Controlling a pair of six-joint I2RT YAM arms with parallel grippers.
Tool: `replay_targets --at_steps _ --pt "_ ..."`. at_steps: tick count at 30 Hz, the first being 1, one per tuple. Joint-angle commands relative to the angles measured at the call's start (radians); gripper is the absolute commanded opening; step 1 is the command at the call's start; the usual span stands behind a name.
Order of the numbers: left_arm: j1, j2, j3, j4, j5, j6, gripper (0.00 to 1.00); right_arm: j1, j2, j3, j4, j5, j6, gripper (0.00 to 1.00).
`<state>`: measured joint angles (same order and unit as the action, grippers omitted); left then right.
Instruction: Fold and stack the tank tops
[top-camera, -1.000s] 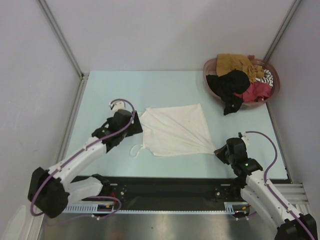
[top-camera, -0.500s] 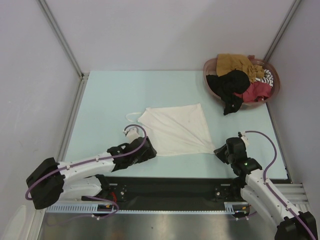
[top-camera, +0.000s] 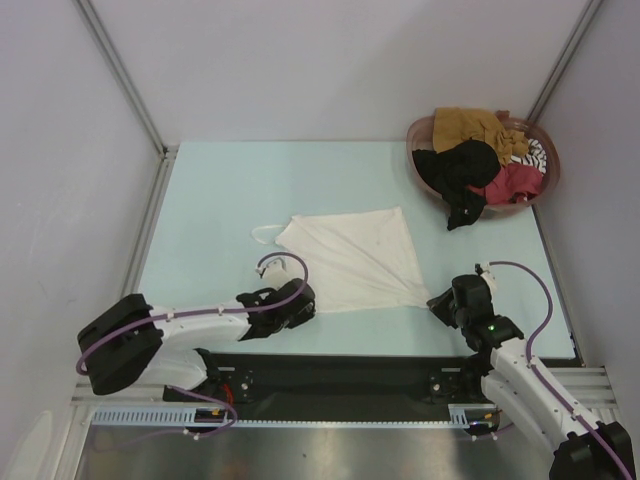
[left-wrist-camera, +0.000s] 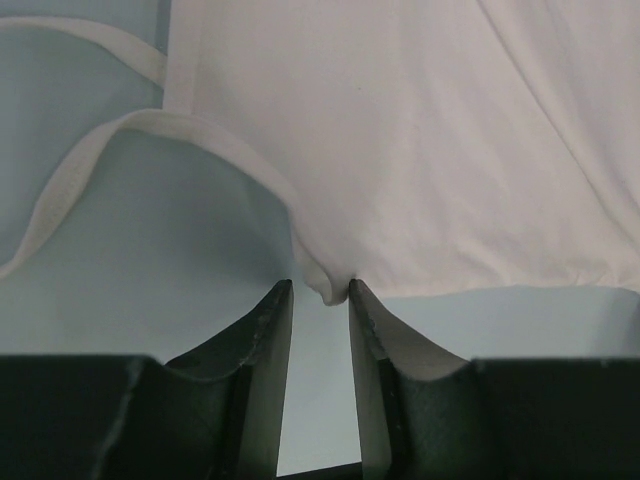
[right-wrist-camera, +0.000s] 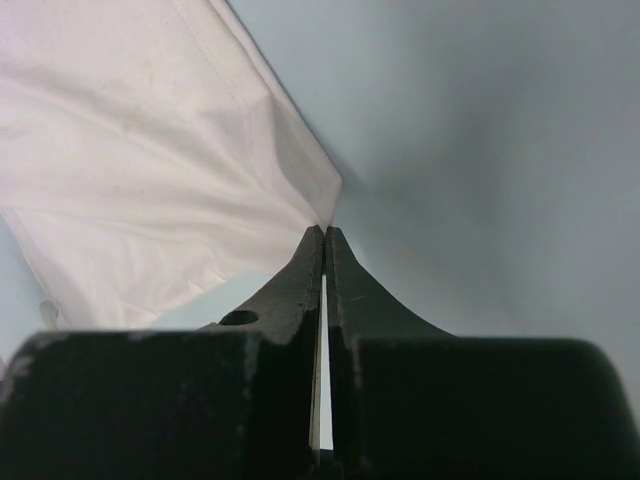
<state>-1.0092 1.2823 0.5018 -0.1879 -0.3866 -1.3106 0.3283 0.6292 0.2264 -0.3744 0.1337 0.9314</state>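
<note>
A white tank top (top-camera: 350, 260) lies spread flat on the pale table, one strap (top-camera: 265, 233) curling out at its far left. My left gripper (top-camera: 300, 300) is low at its near-left corner. In the left wrist view that gripper (left-wrist-camera: 320, 290) is open by a narrow gap, with a small fold of the white tank top's (left-wrist-camera: 400, 150) hem between the fingertips. My right gripper (top-camera: 443, 303) sits at the near-right corner. Its jaws (right-wrist-camera: 325, 232) are shut on the pointed corner of the white cloth (right-wrist-camera: 130, 150).
A round reddish-brown basket (top-camera: 415, 160) stands at the far right with mustard (top-camera: 470, 125), black (top-camera: 460, 170), red (top-camera: 515, 183) and striped (top-camera: 535, 155) tank tops heaped in it; the black one hangs over the rim. Metal frame posts border the table.
My left arm swung from the top's far-left corner down to its near-left corner and its jaws narrowed around the hem. The right arm stayed still.
</note>
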Motion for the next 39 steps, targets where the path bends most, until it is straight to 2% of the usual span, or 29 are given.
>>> replay_targets --at_steps 1,8,10,11,12,19,24,31,34,39 --pt "-0.009 0.031 0.05 0.028 -0.032 -0.03 0.34 0.005 -0.005 -0.006 0.031 0.001 -0.011 0.0" --pt "-0.009 0.045 0.067 -0.025 -0.081 -0.05 0.37 0.003 -0.005 -0.009 0.037 -0.011 -0.009 0.0" --pt "-0.009 0.031 0.058 -0.01 -0.093 -0.042 0.29 0.003 -0.005 -0.01 0.04 -0.013 -0.009 0.0" --pt "-0.009 0.031 0.057 -0.008 -0.095 -0.044 0.2 0.003 -0.005 -0.012 0.04 -0.013 -0.008 0.0" --pt "-0.009 0.032 0.06 -0.019 -0.097 -0.044 0.0 0.003 -0.003 -0.012 0.043 -0.014 -0.008 0.0" --pt "-0.019 -0.009 0.053 -0.071 -0.063 -0.032 0.0 0.003 -0.002 -0.004 0.032 -0.017 -0.006 0.0" --pt "-0.052 -0.032 0.058 -0.188 -0.026 -0.041 0.0 0.008 0.024 0.025 -0.038 -0.014 0.007 0.0" --pt "-0.08 -0.127 -0.042 -0.222 0.012 -0.111 0.0 0.066 0.125 0.044 -0.08 -0.003 0.055 0.0" --pt "-0.077 -0.195 -0.065 -0.269 -0.014 -0.122 0.0 0.11 0.135 0.051 -0.095 0.039 0.092 0.0" --pt "-0.078 -0.274 -0.066 -0.329 -0.021 -0.119 0.01 0.136 0.093 0.108 -0.216 0.121 0.136 0.02"
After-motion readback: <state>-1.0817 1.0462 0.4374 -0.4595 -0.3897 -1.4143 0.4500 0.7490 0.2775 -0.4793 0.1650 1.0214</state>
